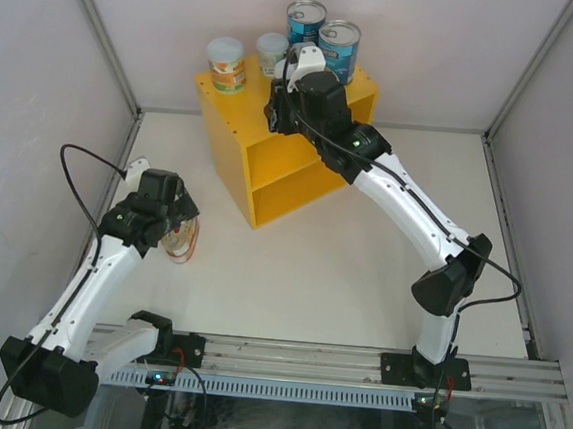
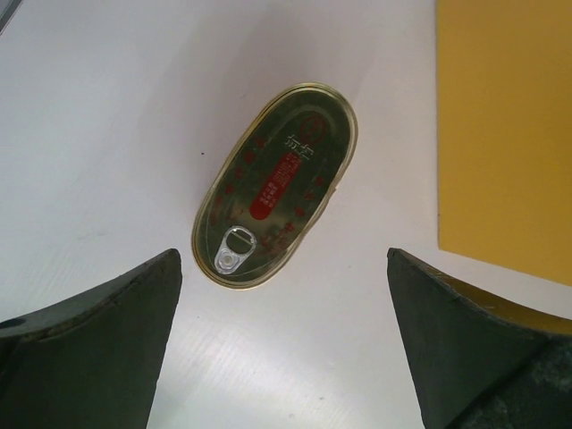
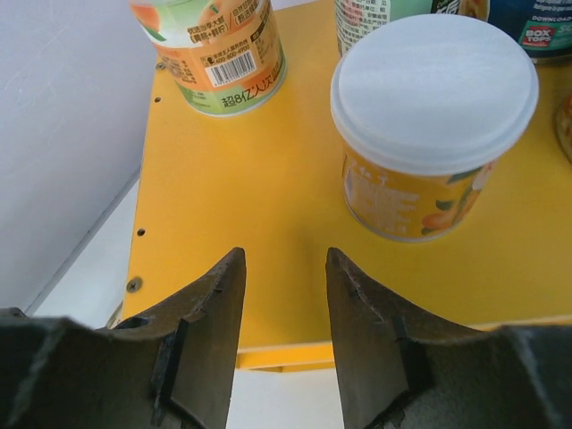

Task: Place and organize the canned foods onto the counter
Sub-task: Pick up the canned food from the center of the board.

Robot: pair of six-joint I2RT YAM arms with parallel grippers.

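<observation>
Canned foods (image 1: pixel 226 64) mostly stood on top of the yellow bench (image 1: pixel 233 119), my right claw (image 3: pixel 283 259) hovering over them part-open and empty, while one oval tin (image 2: pixel 275 183) lay near it under my wide-open left claw (image 2: pixel 281 268), not yet gripped.

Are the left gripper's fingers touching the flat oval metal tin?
Apart. The left wrist view shows bare white table between the flat oval metal tin and both left gripper fingers.

1. Counter (image 1: pixel 229 129): bright yellow all over.
2. Tall cans (image 1: pixel 338 46): blue labels, silver tops.
3. Small can (image 3: pixel 429 125): white lid, yellow-orange label with fruit print.
4. Oval tin (image 2: pixel 275 183): olive-gold lid, red lettering patch, scattered red marks.
5. Table (image 1: pixel 362 271): plain white.
</observation>
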